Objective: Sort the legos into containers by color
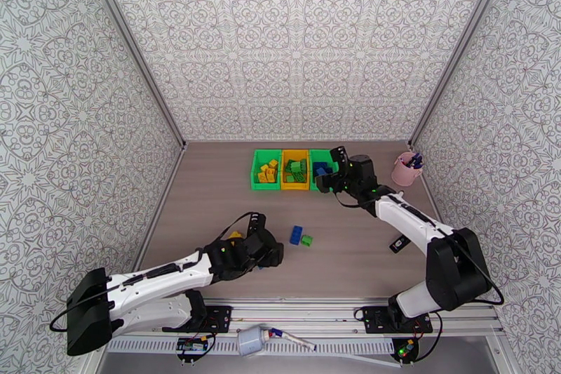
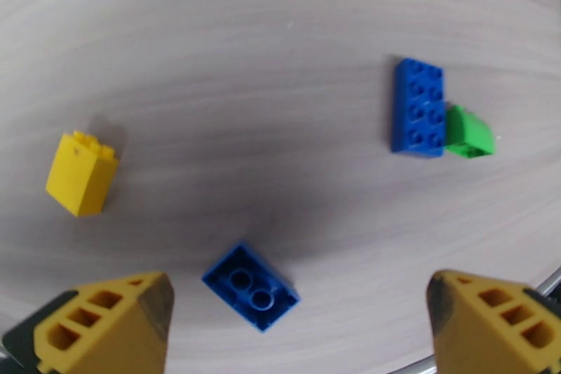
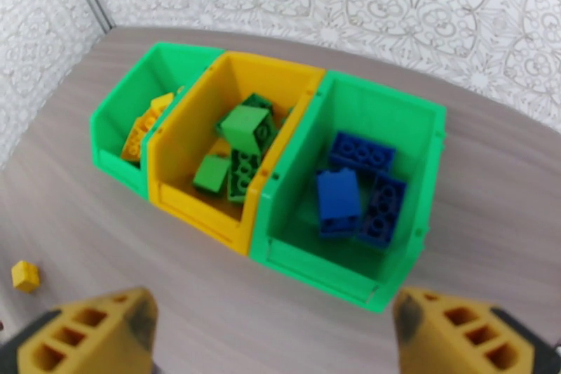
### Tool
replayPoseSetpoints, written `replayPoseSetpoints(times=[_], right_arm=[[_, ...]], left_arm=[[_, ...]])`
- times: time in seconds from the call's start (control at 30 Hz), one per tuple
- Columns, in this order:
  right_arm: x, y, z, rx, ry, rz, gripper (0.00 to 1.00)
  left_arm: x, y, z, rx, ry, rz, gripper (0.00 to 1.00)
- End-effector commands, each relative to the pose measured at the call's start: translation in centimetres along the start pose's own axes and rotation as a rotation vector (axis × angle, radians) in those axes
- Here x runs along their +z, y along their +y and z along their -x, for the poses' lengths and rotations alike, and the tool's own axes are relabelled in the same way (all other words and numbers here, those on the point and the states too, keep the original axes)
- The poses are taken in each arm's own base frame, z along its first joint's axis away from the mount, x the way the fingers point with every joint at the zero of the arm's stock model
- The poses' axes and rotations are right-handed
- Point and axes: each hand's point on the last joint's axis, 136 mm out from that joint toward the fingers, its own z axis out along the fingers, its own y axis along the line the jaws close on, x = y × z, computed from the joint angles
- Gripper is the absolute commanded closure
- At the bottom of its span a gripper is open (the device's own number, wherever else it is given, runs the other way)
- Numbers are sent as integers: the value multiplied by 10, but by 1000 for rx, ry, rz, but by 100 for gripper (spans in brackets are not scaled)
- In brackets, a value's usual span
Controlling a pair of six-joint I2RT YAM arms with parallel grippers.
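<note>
My left gripper (image 2: 298,305) hangs wide open over the grey-brown tabletop (image 2: 210,52) — a small blue plastic brick (image 2: 251,296) lies underside-up between its fingertips. My right gripper (image 3: 275,312), equally wide, hovers beside the joined green-yellow-green plastic bins (image 3: 200,208).

The table (image 1: 210,228) has a matt, grey-brown wood-grain top, and a bare metal rail (image 1: 315,307) runs along its near edge. The legos are smooth, hard plastic with a light gloss, as on the blue brick (image 2: 418,107), green brick (image 2: 468,132) and yellow brick (image 2: 82,174). The containers (image 3: 315,266) by the far edge are smooth plastic with a soft sheen. The left gripper (image 2: 300,298) and right gripper (image 3: 275,306) have matt yellow plastic fingers with open lattice cells and dark tips.
</note>
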Motion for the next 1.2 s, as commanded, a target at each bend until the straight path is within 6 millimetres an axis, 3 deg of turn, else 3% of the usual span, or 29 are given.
replayPoseSetpoints(times=[0.0,0.27,0.53,0.77,1.17], right_arm=[[-7,11,-2,-25,-10,36,7],[-12,9,-8,-15,-7,24,7],[-10,10,-9,-1,-7,32,7],[-12,9,-9,9,-23,23,7],[-14,8,-13,21,-25,18,7]], left_arm=[[11,9,-9,-69,62,23,0],[33,17,-29,-65,167,74,1],[42,28,-43,-49,218,137,6],[47,32,-50,-59,240,159,19],[48,35,-53,-71,246,167,52]])
